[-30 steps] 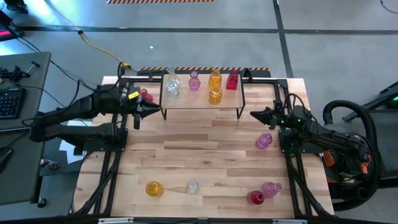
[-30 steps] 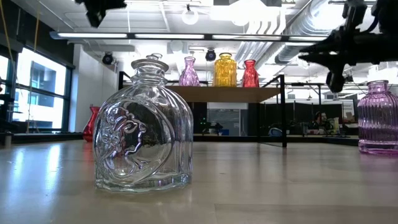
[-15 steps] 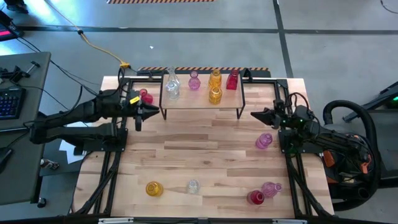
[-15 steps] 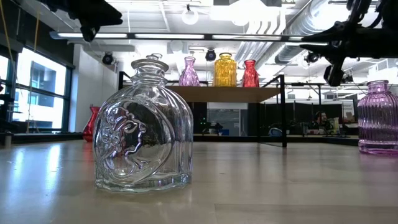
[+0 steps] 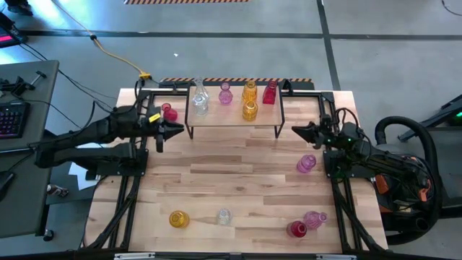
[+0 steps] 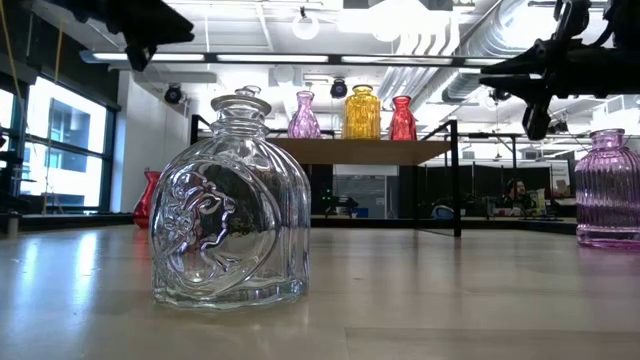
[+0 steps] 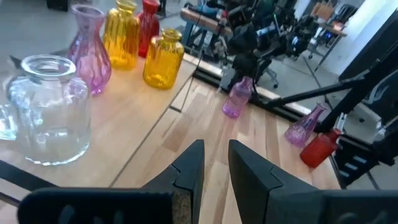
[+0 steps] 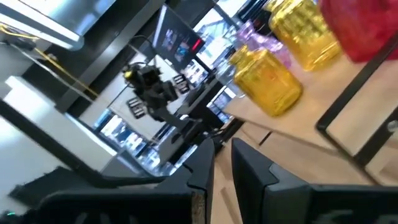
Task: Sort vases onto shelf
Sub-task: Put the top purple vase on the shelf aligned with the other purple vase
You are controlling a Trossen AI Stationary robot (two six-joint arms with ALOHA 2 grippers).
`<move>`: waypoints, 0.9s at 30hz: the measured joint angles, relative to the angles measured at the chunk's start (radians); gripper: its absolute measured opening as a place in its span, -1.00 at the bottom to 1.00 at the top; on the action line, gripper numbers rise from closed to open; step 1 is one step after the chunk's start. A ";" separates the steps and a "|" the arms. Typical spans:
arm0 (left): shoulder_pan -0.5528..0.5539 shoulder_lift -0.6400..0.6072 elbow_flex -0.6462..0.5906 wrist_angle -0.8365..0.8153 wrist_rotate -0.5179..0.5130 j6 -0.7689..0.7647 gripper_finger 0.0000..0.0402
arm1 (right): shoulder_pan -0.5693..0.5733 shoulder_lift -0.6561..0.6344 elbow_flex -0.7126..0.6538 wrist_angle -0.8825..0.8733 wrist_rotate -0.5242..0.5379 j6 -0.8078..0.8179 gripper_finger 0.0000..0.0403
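1. 6 translucent glass vases stand on the low light-wood shelf; a red one sits on the table just left of it.
2. Over the last second the left gripper has dropped slightly beside the shelf's left end, fingers nearly together and empty.
3. 5 more wait across the tabletop, so sorting is about half done.
4. Right gripper hovers right of the shelf, narrowly parted, holding nothing.

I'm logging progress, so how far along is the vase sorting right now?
Done: six vases stand on the shelf. In hand: nothing; the left gripper and right gripper hover empty beside the shelf ends. Left: six vases on the table, including a red one, a pink one and a yellow one.
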 joint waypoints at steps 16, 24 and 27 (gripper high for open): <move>0.000 -0.258 -0.401 0.276 -0.102 -0.035 -0.68 | 0.000 0.000 0.136 -0.154 -0.017 -0.055 -0.82; 0.000 -0.260 -0.485 0.282 -0.145 -0.124 -0.68 | 0.000 0.038 0.556 -0.951 0.060 -0.193 -0.82; 0.000 -0.260 -0.508 0.281 -0.186 -0.140 -0.68 | 0.000 0.074 0.697 -1.120 0.075 -0.180 -0.82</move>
